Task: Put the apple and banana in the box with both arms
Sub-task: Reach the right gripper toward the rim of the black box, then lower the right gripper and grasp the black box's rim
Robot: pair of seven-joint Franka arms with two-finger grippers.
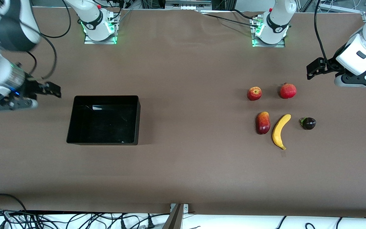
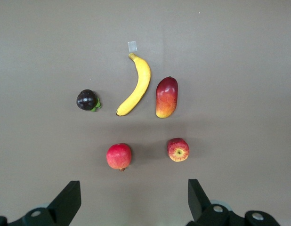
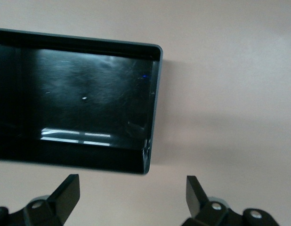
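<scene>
The small red-and-yellow apple (image 1: 254, 93) (image 2: 178, 149) lies on the brown table toward the left arm's end. The long yellow banana (image 1: 281, 130) (image 2: 136, 87) lies nearer the front camera than the apple. The black box (image 1: 106, 96) (image 3: 155, 94) stands empty toward the right arm's end. My left gripper (image 1: 311, 70) (image 2: 134, 188) hangs open and empty over bare table beside the fruit, touching none. Over the table just off the box's end, my right gripper (image 1: 54, 89) (image 3: 131, 186) is open and empty.
A red pomegranate (image 1: 288, 91) (image 2: 119, 156) sits beside the apple. A red-yellow mango (image 1: 263, 122) (image 2: 166, 97) and a dark purple fruit (image 1: 308, 123) (image 2: 87, 100) flank the banana. A small tape piece (image 2: 132, 46) lies at the banana's tip. Cables hang along the table's near edge.
</scene>
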